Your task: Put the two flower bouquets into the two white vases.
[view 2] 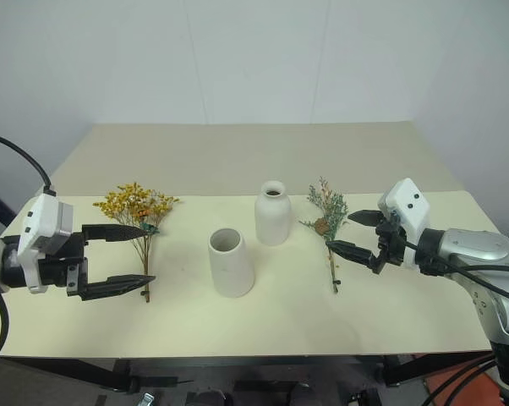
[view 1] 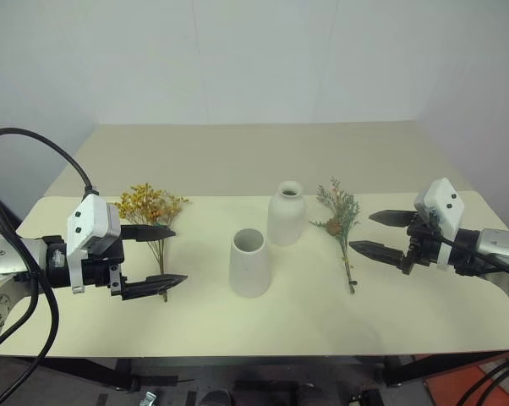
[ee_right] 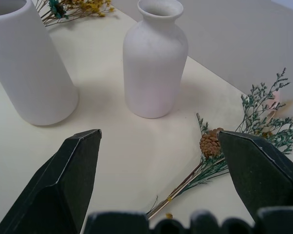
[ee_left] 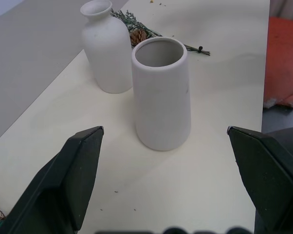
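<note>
Both my end effectors, left (view 1: 155,255) and right (view 1: 381,232), hang released (nothing grasped). Bushy yellow-orange dried bouquet (view 1: 150,205) and green pinecone sprig (view 1: 338,215) lie on the cream table (view 1: 322,313), flanking the tapered white ceramic vase (view 1: 249,262) and bottle-shaped white vase (view 1: 286,213).

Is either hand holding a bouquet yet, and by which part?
Nothing is held. The left hand and right hand are both open, and both bouquets lie on the table.

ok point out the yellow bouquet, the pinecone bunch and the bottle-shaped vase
yellow bouquet (view 1: 149,203), left eye view, on the flower head
pinecone bunch (ee_right: 210,143), right wrist view, on the brown pinecone
bottle-shaped vase (view 1: 286,218), left eye view, on the middle of its body
</note>
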Available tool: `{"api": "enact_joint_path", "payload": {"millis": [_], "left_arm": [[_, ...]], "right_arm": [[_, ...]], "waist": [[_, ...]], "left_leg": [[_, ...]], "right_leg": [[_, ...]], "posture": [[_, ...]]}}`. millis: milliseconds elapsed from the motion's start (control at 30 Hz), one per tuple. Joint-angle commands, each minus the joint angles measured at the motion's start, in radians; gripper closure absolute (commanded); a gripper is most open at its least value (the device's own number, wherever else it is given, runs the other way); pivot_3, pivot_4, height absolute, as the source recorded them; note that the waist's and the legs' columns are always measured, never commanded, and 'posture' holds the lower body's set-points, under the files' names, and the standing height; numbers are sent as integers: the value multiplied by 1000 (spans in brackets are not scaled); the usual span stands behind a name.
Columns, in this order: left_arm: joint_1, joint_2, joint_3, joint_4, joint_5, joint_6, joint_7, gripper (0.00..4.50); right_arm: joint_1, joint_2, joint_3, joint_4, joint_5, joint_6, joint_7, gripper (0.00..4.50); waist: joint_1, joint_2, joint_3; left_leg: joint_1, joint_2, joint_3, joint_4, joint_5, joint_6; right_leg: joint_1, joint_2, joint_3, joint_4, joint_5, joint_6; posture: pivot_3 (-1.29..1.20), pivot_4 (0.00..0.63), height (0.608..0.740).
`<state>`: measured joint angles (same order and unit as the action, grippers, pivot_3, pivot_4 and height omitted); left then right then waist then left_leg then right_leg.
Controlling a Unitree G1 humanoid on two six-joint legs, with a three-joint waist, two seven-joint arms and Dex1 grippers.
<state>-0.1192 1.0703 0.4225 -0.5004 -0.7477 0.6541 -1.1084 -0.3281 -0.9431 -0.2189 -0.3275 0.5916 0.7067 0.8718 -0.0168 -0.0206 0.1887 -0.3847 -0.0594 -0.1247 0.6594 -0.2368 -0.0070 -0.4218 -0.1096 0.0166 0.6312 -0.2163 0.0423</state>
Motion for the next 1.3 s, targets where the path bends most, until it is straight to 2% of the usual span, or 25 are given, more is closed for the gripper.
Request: {"api": "enact_joint_path", "payload": {"millis": [33,433,600,700,767,967,1100,1300], "left_arm": [[-21,16,8,-4,0,-17,-4,40],[-41,9,-16,6,7,-22,-3,40],[-78,5,-30,22,-11,-21,-7,40],[-172,10,-93,60,-30,-15,-43,40],[-301,2,-182,112,-5,-9,-62,40],[-683,-116,-432,279,71,36,-100,40],[-791,-192,-516,348,124,24,-119,40],[-923,-272,-618,404,190,113,-101,40]], "right_arm": [[0,-20,-48,-29,2,-12,2,0],[-4,-22,-48,-28,-1,-2,-11,0],[-51,-31,-34,-32,43,155,-79,0],[-73,-44,6,-35,37,200,-75,0],[-90,-39,33,-34,27,220,-82,0],[-190,-14,126,-16,-1,369,-177,0],[-281,37,158,16,-3,548,-276,0],[-425,132,219,138,-56,818,-403,0]], "waist": [[0,0,0],[0,0,0],[1,0,0],[3,0,0],[6,0,0],[3,-1,0],[-12,-1,0],[-22,-1,0]], "left_leg": [[0,0,0,0,0,0],[0,0,0,0,0,0],[0,0,0,0,0,0],[0,0,1,0,0,0],[0,-1,1,0,0,0],[-1,-2,1,1,0,0],[-1,-2,1,1,0,0],[-2,-3,1,2,0,0]], "right_leg": [[0,0,0,0,0,0],[0,0,0,0,0,0],[0,0,1,0,0,0],[0,1,0,0,1,-1],[1,1,0,-1,1,0],[0,1,0,-1,3,1],[-1,1,1,0,3,1],[-2,1,1,0,4,0]], "posture": [[0,150,740],[0,150,740],[0,150,740],[0,150,740],[0,150,740],[0,150,740],[0,150,740],[0,150,740]]}}
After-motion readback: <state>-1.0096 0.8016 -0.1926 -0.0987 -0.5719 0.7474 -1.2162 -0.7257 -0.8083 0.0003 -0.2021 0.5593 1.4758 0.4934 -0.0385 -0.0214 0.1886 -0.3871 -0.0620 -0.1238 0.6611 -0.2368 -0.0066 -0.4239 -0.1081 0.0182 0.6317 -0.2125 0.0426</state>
